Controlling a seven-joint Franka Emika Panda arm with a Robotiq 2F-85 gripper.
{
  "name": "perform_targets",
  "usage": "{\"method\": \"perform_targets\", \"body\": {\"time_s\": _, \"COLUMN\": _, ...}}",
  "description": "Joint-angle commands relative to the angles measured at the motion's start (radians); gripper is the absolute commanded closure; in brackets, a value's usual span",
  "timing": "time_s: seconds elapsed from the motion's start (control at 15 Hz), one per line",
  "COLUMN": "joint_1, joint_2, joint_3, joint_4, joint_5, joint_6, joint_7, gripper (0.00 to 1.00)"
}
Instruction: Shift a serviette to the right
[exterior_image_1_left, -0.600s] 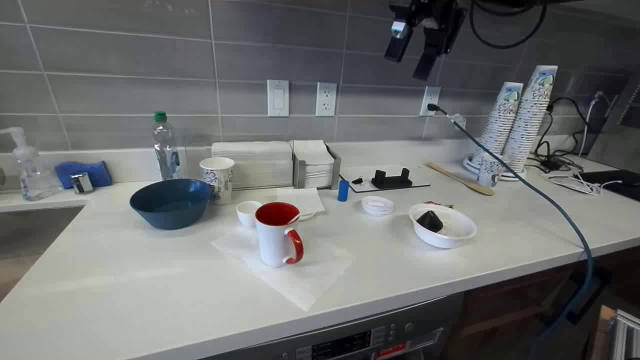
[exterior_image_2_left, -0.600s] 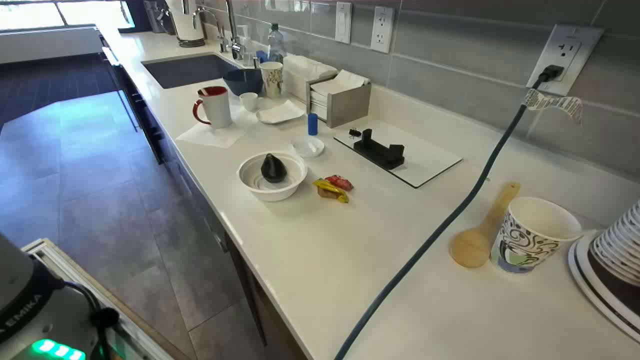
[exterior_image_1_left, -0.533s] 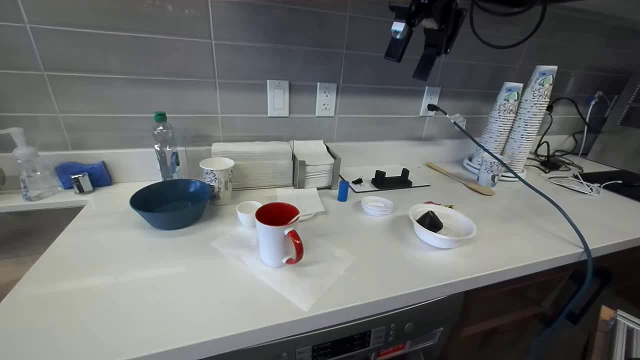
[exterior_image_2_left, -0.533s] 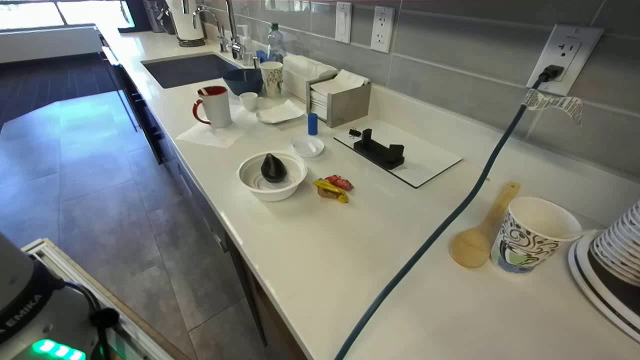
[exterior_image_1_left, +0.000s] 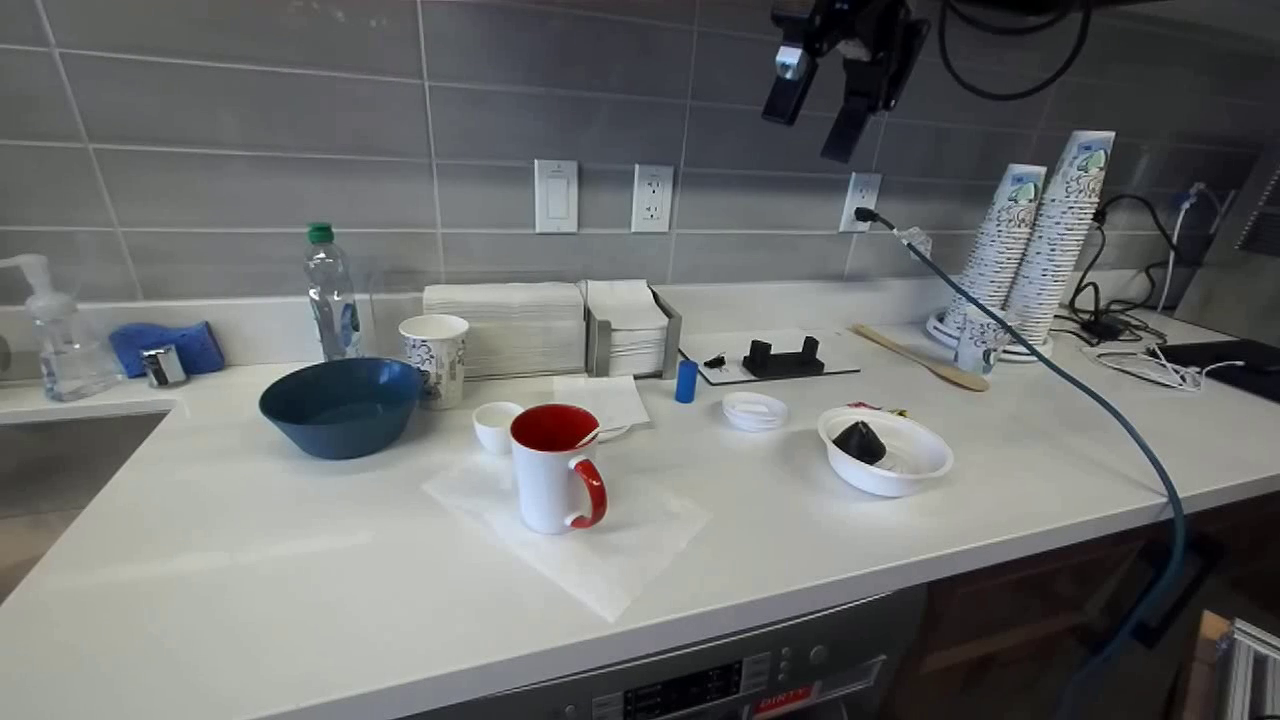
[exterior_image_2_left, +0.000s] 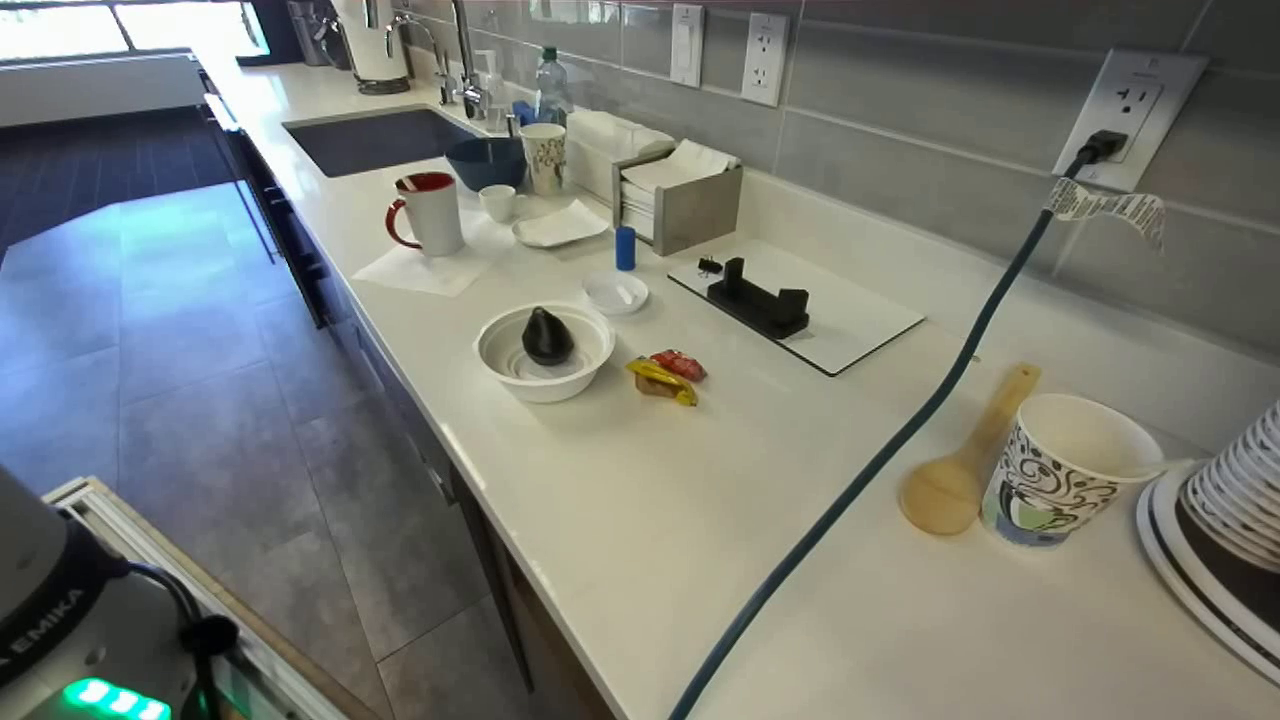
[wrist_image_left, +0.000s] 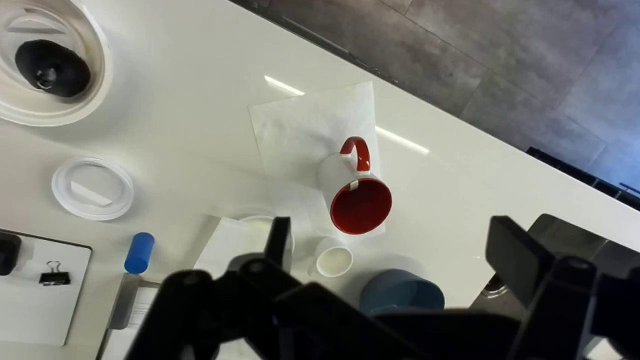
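Note:
The serviette (exterior_image_1_left: 612, 402) is a thin white paper napkin near the back of the counter, behind the red-and-white mug (exterior_image_1_left: 543, 490). It lies on a small white plate (exterior_image_2_left: 532, 241), with one corner raised, and it also shows in an exterior view (exterior_image_2_left: 572, 219). In the wrist view the serviette (wrist_image_left: 223, 246) is at lower left, partly hidden by the left finger. My gripper (exterior_image_1_left: 812, 135) is open and empty, high above the counter and to the right of the serviette in that exterior view. Its spread fingers also show in the wrist view (wrist_image_left: 391, 225).
The mug stands on a larger flat white sheet (exterior_image_1_left: 615, 575). A small white cup (exterior_image_1_left: 495, 428), a blue bowl (exterior_image_1_left: 342, 410) and a napkin holder (exterior_image_1_left: 655, 340) are near the serviette. A white bowl (exterior_image_1_left: 905, 480) holds a black object. A cable (exterior_image_1_left: 1090, 390) hangs across the counter's right.
My gripper has shifted slightly to the left in an exterior view, still open. The objects on the counter have not moved.

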Motion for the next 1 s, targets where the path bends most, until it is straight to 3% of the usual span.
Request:
{"method": "perform_targets", "body": {"time_s": 0.0, "joint_1": -0.03, "joint_2": 0.108, "joint_3": -0.004, "joint_4": 0.013, "joint_5": 0.016, "joint_6": 0.105, "joint_7": -0.005, "gripper": 0.0}}
{"method": "perform_targets", "body": {"time_s": 0.53, "joint_1": -0.053, "joint_2": 0.356, "joint_3": -0.069, "joint_4": 0.043, "joint_5": 0.147, "joint_6": 0.302, "joint_7": -0.079, "gripper": 0.0}}
{"method": "perform_targets", "body": {"time_s": 0.93, "joint_1": -0.072, "joint_2": 0.52, "joint_3": -0.066, "joint_4": 0.094, "joint_5": 0.299, "joint_6": 0.41, "joint_7": -0.17, "gripper": 0.0}}
